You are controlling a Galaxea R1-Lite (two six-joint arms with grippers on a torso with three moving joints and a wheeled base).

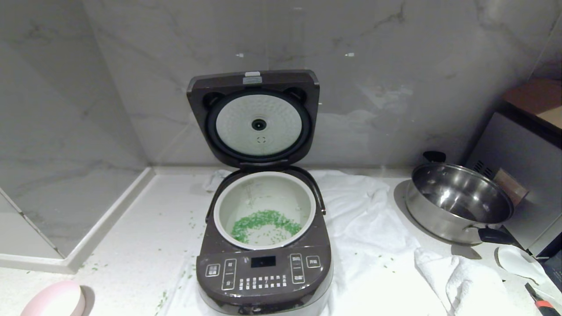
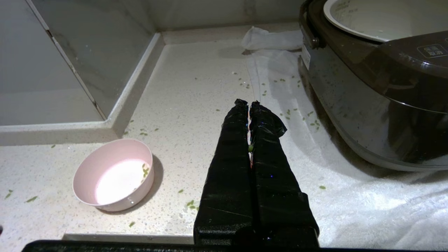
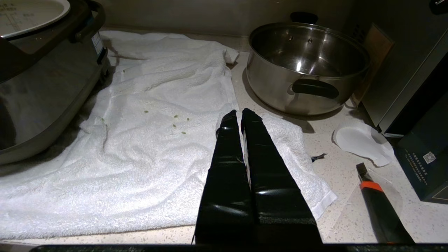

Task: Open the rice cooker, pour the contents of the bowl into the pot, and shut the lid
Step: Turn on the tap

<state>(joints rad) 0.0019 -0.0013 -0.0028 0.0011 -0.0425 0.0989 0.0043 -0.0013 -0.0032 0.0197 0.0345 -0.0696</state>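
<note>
The dark rice cooker (image 1: 263, 272) stands in the middle of the counter with its lid (image 1: 257, 118) raised upright against the wall. Green chopped contents (image 1: 263, 224) lie in a ring on the bottom of the white pot (image 1: 263, 193). The pink bowl (image 1: 55, 300) (image 2: 113, 175) sits upright at the near left, holding only a few green bits. My left gripper (image 2: 247, 103) hovers shut between the bowl and the cooker (image 2: 378, 87), one green bit stuck between its fingers. My right gripper (image 3: 238, 113) is shut above the white towel (image 3: 140, 140), holding nothing. Neither arm shows in the head view.
A steel pan (image 1: 459, 202) (image 3: 306, 66) with black handles stands at the right, with a flat white piece (image 3: 362, 141) and an orange-banded tool (image 3: 379, 204) nearer. Green bits are scattered on the counter and towel left of the cooker. A raised ledge (image 1: 105, 219) bounds the left.
</note>
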